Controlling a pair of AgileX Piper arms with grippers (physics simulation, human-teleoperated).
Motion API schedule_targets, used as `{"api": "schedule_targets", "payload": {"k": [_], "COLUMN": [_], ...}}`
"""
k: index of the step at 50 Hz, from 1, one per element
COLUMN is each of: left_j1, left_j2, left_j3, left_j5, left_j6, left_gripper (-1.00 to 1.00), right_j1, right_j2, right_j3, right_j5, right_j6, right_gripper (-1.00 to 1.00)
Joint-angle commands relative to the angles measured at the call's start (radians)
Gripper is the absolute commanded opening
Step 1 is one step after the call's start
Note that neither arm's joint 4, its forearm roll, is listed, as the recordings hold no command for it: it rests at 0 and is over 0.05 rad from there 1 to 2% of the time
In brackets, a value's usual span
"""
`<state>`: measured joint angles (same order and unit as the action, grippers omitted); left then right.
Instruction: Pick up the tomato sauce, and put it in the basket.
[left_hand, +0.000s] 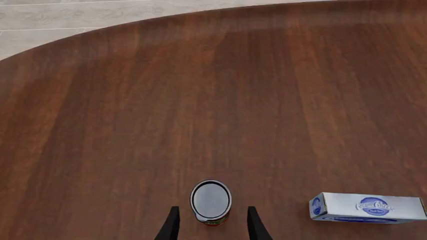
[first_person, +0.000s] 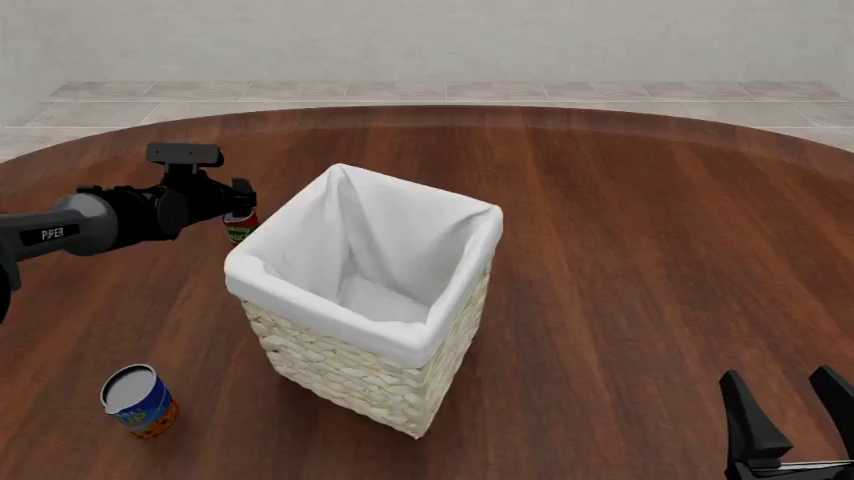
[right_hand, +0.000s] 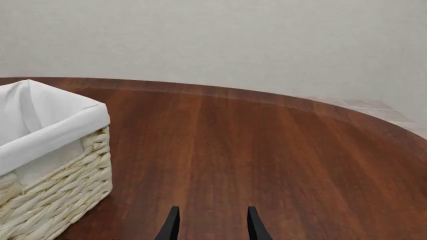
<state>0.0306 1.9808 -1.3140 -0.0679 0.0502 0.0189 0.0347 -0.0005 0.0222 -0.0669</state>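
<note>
The tomato sauce (left_hand: 211, 201), a small can with a dark top and a red and green label, stands on the wooden table between the fingers of my left gripper (left_hand: 213, 208). The fingers are open, with a gap on each side of the can. In the front view the same can (first_person: 240, 228) shows just below my left gripper (first_person: 242, 214), left of the basket's far corner. The basket (first_person: 350, 372), cream wicker with a white liner, stands mid-table. My right gripper (first_person: 781, 378) hovers open and empty near the front right edge; its wrist view shows the right gripper (right_hand: 213, 208) and the basket (right_hand: 57, 185).
A larger blue-and-orange can (first_person: 138, 401) stands at the front left of the table. A white and blue cream cheese box (left_hand: 367, 207) lies on the table close to the tomato sauce. The table's round far edge (first_person: 441, 108) meets a tiled floor.
</note>
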Motion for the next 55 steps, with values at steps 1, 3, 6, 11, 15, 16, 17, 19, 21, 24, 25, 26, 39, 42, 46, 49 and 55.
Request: {"api": "schedule_targets", "payload": {"k": [1, 3, 6, 11, 15, 16, 17, 19, 21, 24, 25, 26, 39, 42, 46, 49, 55], "left_j1": [-0.007, -0.006, -0.006, -0.005, -0.003, -0.001, 0.000, 0.003, 0.006, 0.011, 0.011, 0.012, 0.007, 0.006, 0.001, 0.004, 0.014], "left_j2": [0.033, 0.037, 0.046, 0.056, 0.059, 0.058, 0.062, 0.062, 0.061, 0.066, 0.067, 0.067, 0.117, 0.132, 0.141, 0.144, 0.162], "left_j3": [-0.002, 0.000, 0.007, 0.020, 0.027, 0.031, 0.028, 0.035, 0.041, 0.038, 0.039, 0.043, 0.021, 0.005, -0.001, -0.004, -0.010], "left_j5": [-0.027, -0.033, -0.043, -0.061, -0.070, -0.073, -0.072, -0.079, -0.082, -0.083, -0.085, -0.088, -0.106, -0.106, -0.106, -0.106, -0.115], "left_j6": [-0.015, -0.018, -0.021, -0.027, -0.031, -0.032, -0.033, -0.034, -0.034, -0.035, -0.036, -0.036, -0.055, -0.062, -0.067, -0.065, -0.066], "left_gripper": [1.00, 1.00, 1.00, 1.00, 1.00, 1.00, 1.00, 1.00, 1.00, 1.00, 1.00, 1.00, 1.00, 1.00, 1.00, 1.00, 1.00], "right_j1": [0.000, 0.002, 0.002, 0.002, 0.002, 0.003, 0.002, 0.003, 0.004, 0.005, 0.005, 0.005, 0.004, 0.004, 0.002, 0.000, 0.003], "right_j2": [0.011, 0.017, 0.037, 0.048, 0.059, 0.064, 0.070, 0.084, 0.103, 0.113, 0.123, 0.124, 0.065, 0.070, 0.071, 0.082, 0.120], "right_j3": [0.000, 0.000, 0.000, 0.000, 0.000, 0.000, 0.000, 0.000, 0.000, 0.000, 0.000, 0.000, 0.000, 0.000, 0.000, 0.000, 0.000], "right_j5": [-0.009, -0.015, -0.034, -0.045, -0.055, -0.060, -0.065, -0.078, -0.097, -0.107, -0.116, -0.118, -0.058, -0.062, -0.062, -0.072, -0.108], "right_j6": [0.001, 0.001, 0.000, -0.001, 0.001, -0.001, 0.000, 0.000, -0.001, -0.002, -0.002, -0.001, -0.002, -0.001, -0.001, -0.001, -0.003], "right_gripper": [1.00, 1.00, 1.00, 1.00, 1.00, 1.00, 1.00, 1.00, 1.00, 1.00, 1.00, 1.00, 1.00, 1.00, 1.00, 1.00, 1.00]}}
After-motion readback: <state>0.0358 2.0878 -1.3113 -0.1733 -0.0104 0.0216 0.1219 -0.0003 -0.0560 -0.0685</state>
